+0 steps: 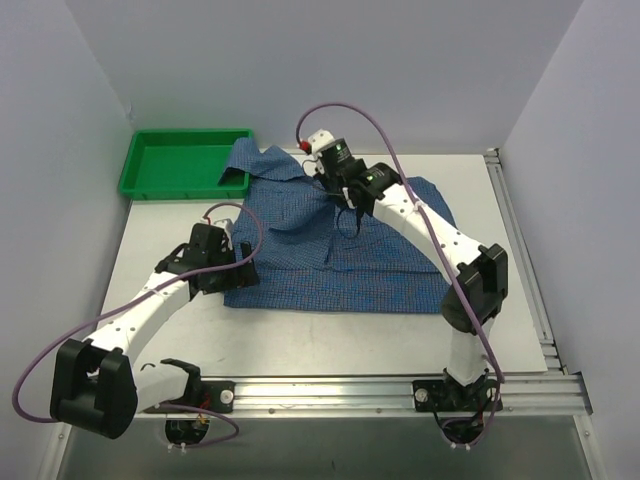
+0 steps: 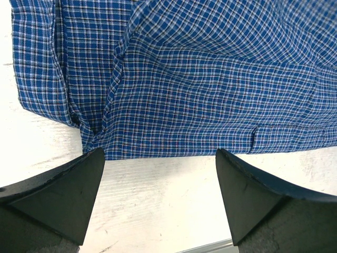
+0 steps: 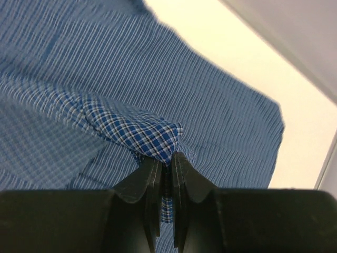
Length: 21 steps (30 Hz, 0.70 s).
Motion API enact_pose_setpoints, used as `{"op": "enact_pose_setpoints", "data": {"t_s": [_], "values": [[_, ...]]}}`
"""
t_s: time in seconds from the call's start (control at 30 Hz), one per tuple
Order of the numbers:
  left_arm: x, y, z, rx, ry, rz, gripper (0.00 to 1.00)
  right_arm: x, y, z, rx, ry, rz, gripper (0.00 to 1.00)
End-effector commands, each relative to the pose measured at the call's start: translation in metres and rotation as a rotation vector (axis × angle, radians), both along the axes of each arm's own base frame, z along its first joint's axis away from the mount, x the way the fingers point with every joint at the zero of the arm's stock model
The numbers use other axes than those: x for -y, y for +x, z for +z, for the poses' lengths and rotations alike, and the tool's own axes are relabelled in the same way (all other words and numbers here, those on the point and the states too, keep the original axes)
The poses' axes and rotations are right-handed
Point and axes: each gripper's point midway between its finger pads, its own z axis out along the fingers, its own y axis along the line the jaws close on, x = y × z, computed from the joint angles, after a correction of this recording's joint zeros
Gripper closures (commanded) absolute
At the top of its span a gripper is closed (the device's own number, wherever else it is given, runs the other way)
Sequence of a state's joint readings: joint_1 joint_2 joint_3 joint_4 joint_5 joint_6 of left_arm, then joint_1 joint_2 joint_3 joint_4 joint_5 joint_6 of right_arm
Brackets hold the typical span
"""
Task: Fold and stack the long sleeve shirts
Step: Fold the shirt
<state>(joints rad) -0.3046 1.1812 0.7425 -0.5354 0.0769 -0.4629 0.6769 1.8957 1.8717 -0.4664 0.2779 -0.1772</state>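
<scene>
At the near side I had the left gripper point(image 1: 213, 243) with its fingers point(image 2: 63, 195) spread wide and nothing between them. In the left wrist view it sat over bare table point(image 1: 330, 340), and the near edge of the long sleeve shirt point(image 1: 330, 262) ran just beyond the fingertips, apart from them. I read that as poised to take the edge, not as a grasp. The shirt lay mostly flat across the middle of the table, its near edge fairly straight and a seam or tuck showing toward its left corner. Farther in, the right gripper point(image 1: 355, 212) was clamped on a pinch of the checked cloth near the middle of the garment. The right wrist view showed the fabric drawn up into a small peak between the closed fingers point(image 3: 152, 182), with the rest of the shirt spread below and beyond. At the far left the collar end reached the corner of the green tray point(image 1: 150, 190). It lay over the rim. By my judgement the work was early: at most a partial fold was in, no tidy folded packet showed, nothing was stacked, and I saw only this one shirt, so nearly all the folding and the stacking were left.
</scene>
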Motion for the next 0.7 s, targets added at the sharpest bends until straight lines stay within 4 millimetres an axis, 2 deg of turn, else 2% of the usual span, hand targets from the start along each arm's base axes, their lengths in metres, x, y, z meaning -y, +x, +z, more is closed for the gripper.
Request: {"op": "enact_pose_setpoints", "data": {"t_s": [0.0, 0.07, 0.1, 0.17, 0.43, 0.47, 0.57, 0.6, 0.67], "values": [[-0.001, 0.004, 0.002, 0.011, -0.011, 0.014, 0.05, 0.015, -0.038, 0.02, -0.031, 0.042, 0.004, 0.99], [-0.002, 0.004, 0.001, 0.007, -0.011, 0.019, 0.05, 0.022, -0.062, 0.0, -0.127, 0.041, 0.016, 0.99], [-0.002, 0.004, 0.001, 0.004, -0.012, 0.019, 0.05, 0.026, -0.072, 0.001, -0.148, 0.047, 0.021, 0.99], [-0.001, 0.005, 0.001, 0.003, -0.018, 0.019, 0.05, 0.037, -0.093, -0.013, -0.239, 0.028, 0.004, 0.99], [-0.003, 0.005, 0.0, -0.004, -0.02, 0.026, 0.05, 0.062, -0.165, -0.046, -0.588, 0.056, -0.014, 0.96], [-0.003, 0.005, -0.001, -0.005, -0.02, 0.026, 0.05, 0.071, -0.17, -0.057, -0.638, 0.056, -0.038, 0.92], [-0.003, 0.004, -0.001, -0.006, -0.022, 0.024, 0.05, 0.091, -0.174, -0.078, -0.693, 0.039, -0.12, 0.69], [-0.002, 0.005, 0.0, -0.005, -0.024, 0.023, 0.05, 0.095, -0.173, -0.081, -0.695, 0.049, -0.166, 0.58], [-0.002, 0.005, -0.001, -0.007, -0.025, 0.023, 0.05, 0.097, -0.173, -0.085, -0.689, 0.066, -0.192, 0.48]]}}
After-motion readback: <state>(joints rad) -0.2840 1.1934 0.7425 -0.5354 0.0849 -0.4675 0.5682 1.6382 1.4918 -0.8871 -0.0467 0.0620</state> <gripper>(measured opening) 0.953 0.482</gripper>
